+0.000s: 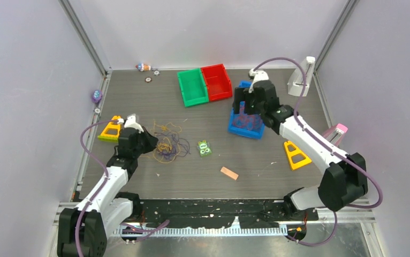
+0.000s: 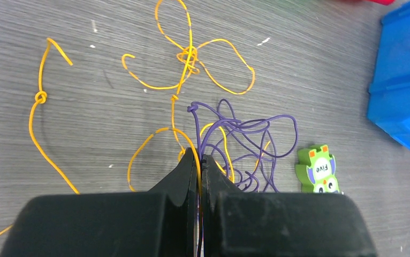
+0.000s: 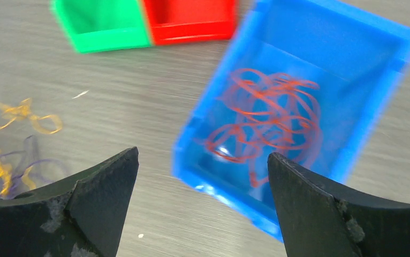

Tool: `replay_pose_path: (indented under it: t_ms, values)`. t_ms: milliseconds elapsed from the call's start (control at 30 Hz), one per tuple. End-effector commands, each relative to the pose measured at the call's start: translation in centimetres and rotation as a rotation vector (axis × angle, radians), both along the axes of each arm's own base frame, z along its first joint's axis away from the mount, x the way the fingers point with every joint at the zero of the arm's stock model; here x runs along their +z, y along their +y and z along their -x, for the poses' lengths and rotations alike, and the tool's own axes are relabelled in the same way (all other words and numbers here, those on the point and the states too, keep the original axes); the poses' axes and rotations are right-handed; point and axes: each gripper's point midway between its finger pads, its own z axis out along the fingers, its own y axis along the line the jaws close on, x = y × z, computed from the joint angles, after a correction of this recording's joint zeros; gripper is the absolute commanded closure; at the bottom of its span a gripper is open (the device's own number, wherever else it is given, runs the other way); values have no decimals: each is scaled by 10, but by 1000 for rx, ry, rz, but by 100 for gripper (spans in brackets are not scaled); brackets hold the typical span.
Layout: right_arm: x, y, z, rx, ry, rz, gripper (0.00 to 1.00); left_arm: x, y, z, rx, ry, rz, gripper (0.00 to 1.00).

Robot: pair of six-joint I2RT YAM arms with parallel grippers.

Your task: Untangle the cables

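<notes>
A tangle of yellow cables [image 2: 187,59] and purple cables [image 2: 251,134] lies on the table left of centre, and shows in the top view [image 1: 168,145]. My left gripper [image 2: 200,158] is shut on yellow and purple strands at the left edge of the tangle [image 1: 150,143]. Orange-red cables [image 3: 267,120] lie bunched inside the blue bin [image 3: 385,48]. My right gripper [image 3: 203,160] is open and empty, hovering above the blue bin's near-left edge [image 1: 245,104]. The right wrist view is blurred.
A green bin [image 1: 192,87] and a red bin [image 1: 217,81] stand at the back. A green owl block [image 1: 204,148] sits right of the tangle. An orange block [image 1: 228,173], yellow triangle frames [image 1: 296,155] [image 1: 110,128] and a white stand [image 1: 300,80] are around.
</notes>
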Motion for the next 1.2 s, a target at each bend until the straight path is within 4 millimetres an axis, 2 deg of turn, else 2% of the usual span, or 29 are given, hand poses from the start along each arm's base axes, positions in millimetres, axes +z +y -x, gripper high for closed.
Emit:
replay_pose_path:
  t_ms: [0,100,133,200,400,700,800,833,933,1000,1167]
  values:
    - [11,69,14,232,-154,-41,5,31,-22,-15,-117,-122,37,100]
    - [-3,106,31,333,-193,-81,5,32,-28,-15,-148,-131,31,100]
    - [1,121,34,370,-233,-111,5,33,-30,-14,-156,-133,30,100]
    - [-20,135,47,415,-239,-124,4,34,-34,-15,-175,-141,24,100]
    - [-48,166,70,533,-282,-166,2,39,-54,-13,-257,-163,-12,100]
    - [-64,213,97,744,-218,-255,0,42,-88,-10,-404,-176,-39,100]
    - [-65,224,98,766,-210,-249,0,45,-98,-7,-458,-189,-16,100]
    - [-71,225,98,765,-191,-236,3,48,-102,-5,-478,-202,-3,100]
    - [-71,231,93,765,-187,-225,17,56,-114,2,-544,-246,45,100]
    - [-72,232,91,760,-183,-221,22,63,-118,6,-571,-276,66,100]
    - [-77,230,84,714,-162,-195,27,76,-119,13,-591,-351,78,100]
